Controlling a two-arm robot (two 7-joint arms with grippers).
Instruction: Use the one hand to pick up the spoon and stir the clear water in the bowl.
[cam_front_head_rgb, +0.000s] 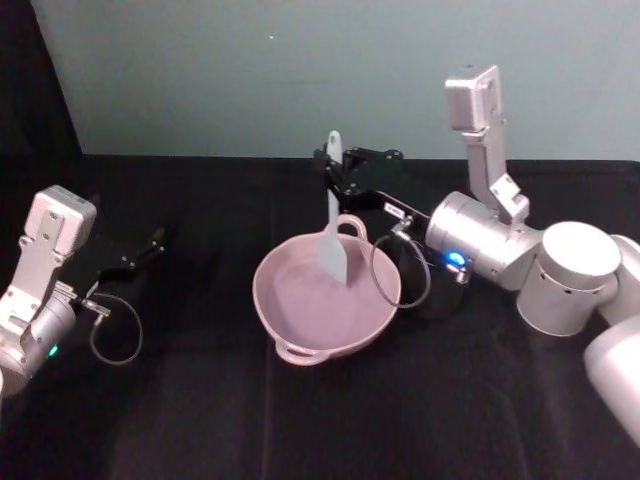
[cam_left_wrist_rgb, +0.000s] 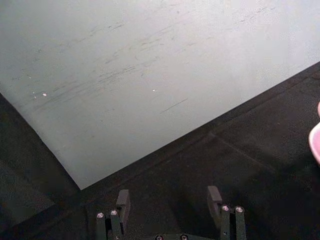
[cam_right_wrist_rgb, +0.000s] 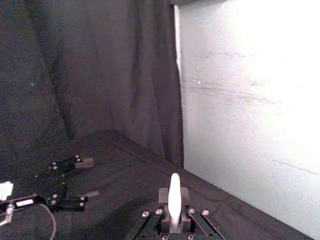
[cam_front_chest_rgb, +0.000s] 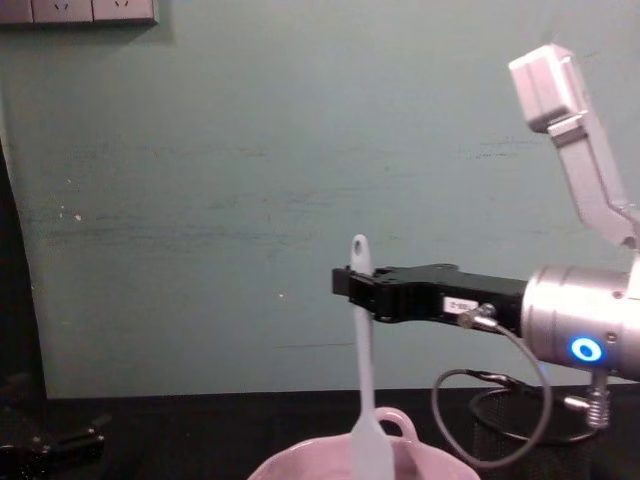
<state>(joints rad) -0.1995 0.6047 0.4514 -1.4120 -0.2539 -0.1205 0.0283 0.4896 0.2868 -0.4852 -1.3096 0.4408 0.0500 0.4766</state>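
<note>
While my right hand (cam_front_head_rgb: 330, 165) grips the spoon (cam_front_head_rgb: 333, 235) near the top of its slim handle, the spoon hangs upright above the bowl (cam_front_head_rgb: 300, 345). Its holed end pokes up just past my closed fingers. The flat blade points down and sits inside the bowl's rim, toward the far side. I cannot tell whether the blade touches the water (cam_front_head_rgb: 305, 300), which barely shows against the pink. My right wrist reaches in from the bowl's right, passing over a black mesh cup (cam_front_head_rgb: 440, 292) that stands just beside the bowl. My left hand (cam_front_head_rgb: 155, 243) rests low over the worktop (cam_front_head_rgb: 200, 420), well to the bowl's left, with its fingers spread and holding nothing.
</note>
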